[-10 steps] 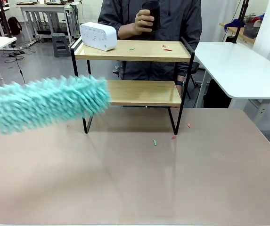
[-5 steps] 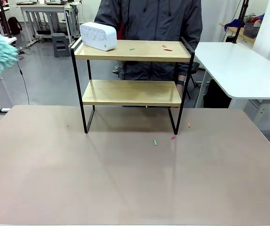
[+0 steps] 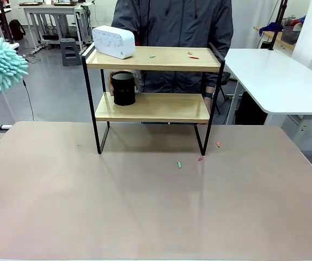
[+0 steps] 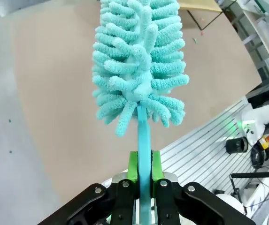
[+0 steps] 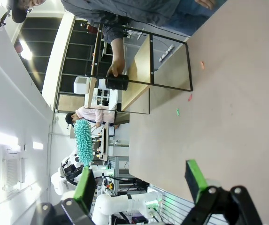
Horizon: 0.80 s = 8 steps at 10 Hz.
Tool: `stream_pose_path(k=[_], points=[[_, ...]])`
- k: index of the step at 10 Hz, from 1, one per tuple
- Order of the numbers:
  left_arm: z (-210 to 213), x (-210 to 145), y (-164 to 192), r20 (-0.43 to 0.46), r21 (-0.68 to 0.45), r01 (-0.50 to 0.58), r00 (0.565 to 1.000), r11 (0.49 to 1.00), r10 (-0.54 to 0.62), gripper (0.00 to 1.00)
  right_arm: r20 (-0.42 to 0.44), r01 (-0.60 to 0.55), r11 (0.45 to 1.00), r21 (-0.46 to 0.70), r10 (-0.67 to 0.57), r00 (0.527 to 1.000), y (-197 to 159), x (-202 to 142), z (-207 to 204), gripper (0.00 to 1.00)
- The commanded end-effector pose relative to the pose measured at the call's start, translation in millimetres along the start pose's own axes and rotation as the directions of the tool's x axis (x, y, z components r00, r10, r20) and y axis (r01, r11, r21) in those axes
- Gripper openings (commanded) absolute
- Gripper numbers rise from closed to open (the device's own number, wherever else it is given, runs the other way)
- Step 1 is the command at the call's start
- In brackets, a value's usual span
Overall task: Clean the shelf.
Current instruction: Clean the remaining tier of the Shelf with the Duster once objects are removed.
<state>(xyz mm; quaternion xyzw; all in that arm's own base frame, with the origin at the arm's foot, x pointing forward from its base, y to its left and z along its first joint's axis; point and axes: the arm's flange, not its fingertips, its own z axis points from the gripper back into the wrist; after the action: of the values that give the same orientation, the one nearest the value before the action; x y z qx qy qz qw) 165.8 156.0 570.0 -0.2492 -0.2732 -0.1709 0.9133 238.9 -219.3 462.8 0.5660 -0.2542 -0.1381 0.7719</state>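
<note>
The left tool (image 4: 143,169) grips the teal duster (image 4: 139,65) by its handle, held high at left; the right tool (image 5: 140,180) gapes wide. The shelf (image 3: 151,107) stands on the worktop's (image 3: 145,206) far side. A person's hand (image 5: 117,65) holds a black cylinder (image 3: 124,88) on its lower board, which was bare half a second ago. The white box's (image 3: 114,41) marks are illegible.

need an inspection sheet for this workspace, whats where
surface: tan table, a few scraps on it
job's things: shelf upright; duster raised at far left, apart from it
clutter: white box and more scraps on top board; black cup on lower board, person's hand on it
grippers: left gripper shut on duster handle; right gripper open
cables: cable on the floor, far left
surroundings: person behind shelf; white table at right
</note>
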Motion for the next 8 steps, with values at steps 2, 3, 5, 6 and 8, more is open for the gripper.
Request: stream_pose_path(k=[2,3,5,6,8], points=[[3.3,0.8,1.0,0.013,-0.009,0.016,1.000,1.000,-0.016,0.12,0.016,-0.025,0.999,0.023,0.025,1.000,2.0,3.5,-0.8,1.00],[3.3,0.8,1.0,0.013,-0.009,0.016,1.000,1.000,-0.016,0.12,0.016,-0.025,0.999,0.023,0.025,1.000,2.0,3.5,-0.8,1.00],[3.3,0.8,1.0,0.013,-0.009,0.016,1.000,1.000,-0.016,0.12,0.016,-0.025,0.999,0.023,0.025,1.000,2.0,3.5,-0.8,1.00],[3.3,0.8,1.0,0.013,-0.009,0.016,1.000,1.000,-0.016,0.12,0.016,-0.025,0.999,0.023,0.025,1.000,2.0,3.5,-0.8,1.00],[3.3,0.8,1.0,0.013,-0.009,0.016,1.000,1.000,-0.016,0.12,0.016,-0.025,0.999,0.023,0.025,1.000,2.0,3.5,-0.8,1.00]])
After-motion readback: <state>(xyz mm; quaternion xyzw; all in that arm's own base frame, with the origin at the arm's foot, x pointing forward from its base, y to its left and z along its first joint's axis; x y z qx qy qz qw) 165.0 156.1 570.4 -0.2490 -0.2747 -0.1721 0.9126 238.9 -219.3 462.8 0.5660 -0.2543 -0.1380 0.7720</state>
